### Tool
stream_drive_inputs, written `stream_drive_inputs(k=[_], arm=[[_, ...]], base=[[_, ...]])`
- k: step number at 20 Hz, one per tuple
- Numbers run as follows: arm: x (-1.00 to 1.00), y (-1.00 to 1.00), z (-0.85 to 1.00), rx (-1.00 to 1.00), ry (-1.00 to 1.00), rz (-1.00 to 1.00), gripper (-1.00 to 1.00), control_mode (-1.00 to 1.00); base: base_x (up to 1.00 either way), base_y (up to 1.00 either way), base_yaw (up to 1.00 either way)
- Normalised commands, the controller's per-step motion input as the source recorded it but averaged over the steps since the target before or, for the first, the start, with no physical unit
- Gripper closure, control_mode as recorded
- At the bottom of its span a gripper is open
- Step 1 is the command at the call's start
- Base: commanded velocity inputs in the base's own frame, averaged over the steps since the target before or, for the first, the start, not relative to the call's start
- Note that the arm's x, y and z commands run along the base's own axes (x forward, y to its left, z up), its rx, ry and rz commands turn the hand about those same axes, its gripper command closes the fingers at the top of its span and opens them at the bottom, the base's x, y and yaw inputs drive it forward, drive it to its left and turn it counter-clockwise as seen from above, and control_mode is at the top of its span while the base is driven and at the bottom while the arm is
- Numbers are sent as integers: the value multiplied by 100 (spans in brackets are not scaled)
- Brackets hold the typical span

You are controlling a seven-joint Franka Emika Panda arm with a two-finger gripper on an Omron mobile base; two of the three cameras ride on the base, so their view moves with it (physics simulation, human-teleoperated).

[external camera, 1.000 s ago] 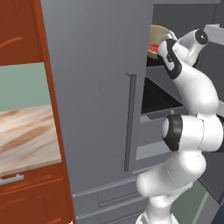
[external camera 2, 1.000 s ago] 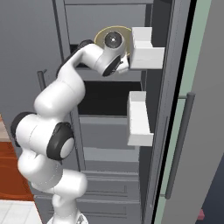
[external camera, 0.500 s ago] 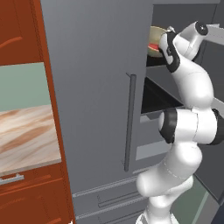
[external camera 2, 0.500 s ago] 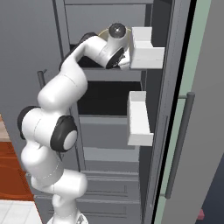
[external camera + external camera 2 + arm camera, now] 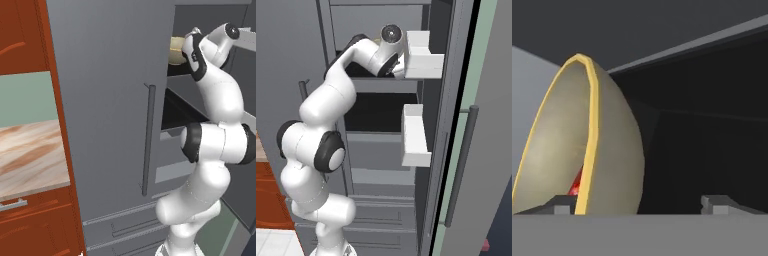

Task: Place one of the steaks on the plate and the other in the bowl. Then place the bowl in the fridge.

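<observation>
Fridge [image 5: 110, 100] stands with its right-hand door swung wide; left door closed, long bar handle [image 5: 146, 140] down its edge. White door bins [image 5: 423, 55] hang on the inside of the open door.

Arm reaches up and into the upper compartment. Gripper [image 5: 639, 202] sits at the front edge of the top shelf [image 5: 175, 72], fingers spread wide and gripping nothing: one fingertip [image 5: 562, 204] lies at the bowl's rim, the other [image 5: 722, 202] well off to the far side with dark, bare shelf space in front of it.

Bowl [image 5: 587, 145] is on that top shelf, inside the fridge. From the left base camera a slice of its tan side [image 5: 176, 50] shows just behind the edge of the closed door, with the wrist right beside it. In the hand camera the bowl looks tipped on its side, but that is the camera's roll; its yellow rim runs as a long arc up from the near fingertip. A spot of red shows low inside the rim, most likely the steak [image 5: 576, 186], though too little is in sight to be sure.

Key relation: the bowl's near wall lies between the two fingers, one inside the rim, the other outside. The inside finger is close against the rim, possibly touching; cannot tell. Bowl looks delivered. My read is that the arm should draw straight back along its own line, away from the rim, so the near finger does not drag the bowl toward the shelf edge.
</observation>
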Motion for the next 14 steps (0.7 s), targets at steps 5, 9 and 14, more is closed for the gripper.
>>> stream_drive_inputs(k=[5, 9, 14], arm=[[-2, 0, 0, 0, -17, 0, -100, -100], [-16, 12, 14, -2, -28, 0, -100, -100], [-34, 8, 21, -1, -24, 0, -100, -100]], base=[[0, 0, 0], [0, 0, 0], [0, 0, 0]])
